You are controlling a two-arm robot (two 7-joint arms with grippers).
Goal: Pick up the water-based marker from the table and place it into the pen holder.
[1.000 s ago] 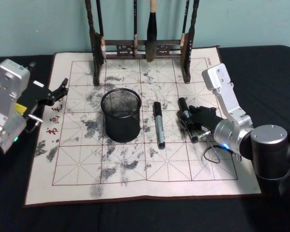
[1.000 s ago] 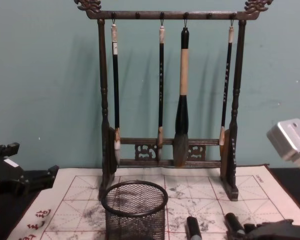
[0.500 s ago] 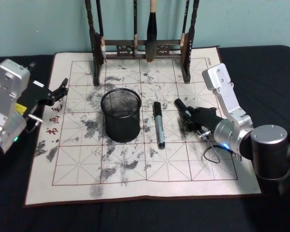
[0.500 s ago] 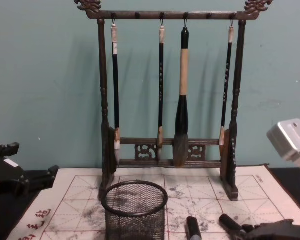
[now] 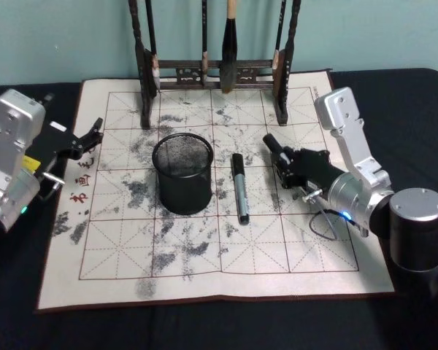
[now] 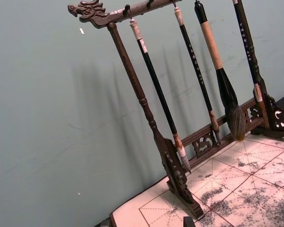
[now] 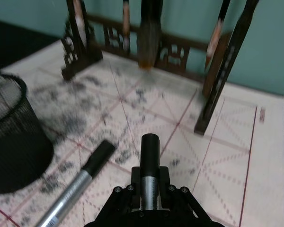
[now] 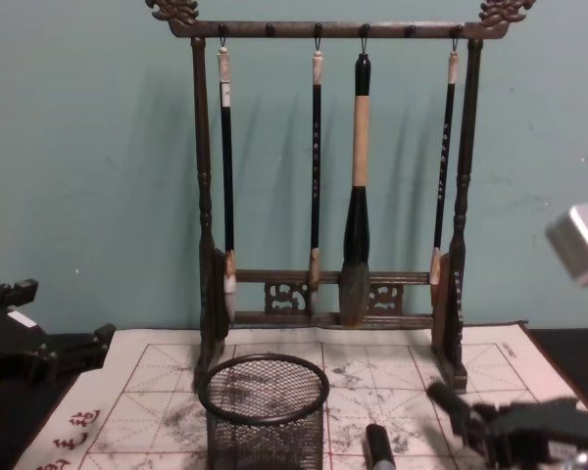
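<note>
Fingers [image 7: 124, 202] clamping marker [image 7: 150, 158], right gripper [image 5: 288, 165] above mat [image 5: 204, 266], left gripper [image 5: 93, 133] parked aside

- Plain teal wall [image 8: 98, 147] is noted at 12 o'clock; soft shadows are cast on it.
- Black-covered table [image 5: 394, 95] is seen below, reaching 3 and 9 o'clock.

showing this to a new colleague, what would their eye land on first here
The wooden brush rack at the back of the ink-stained mat dominates. In front, the right pincer is shut on a black-capped marker, right of the black mesh pen holder, with a second marker lying between them. The left pincer sits parked at the mat's left edge.
</note>
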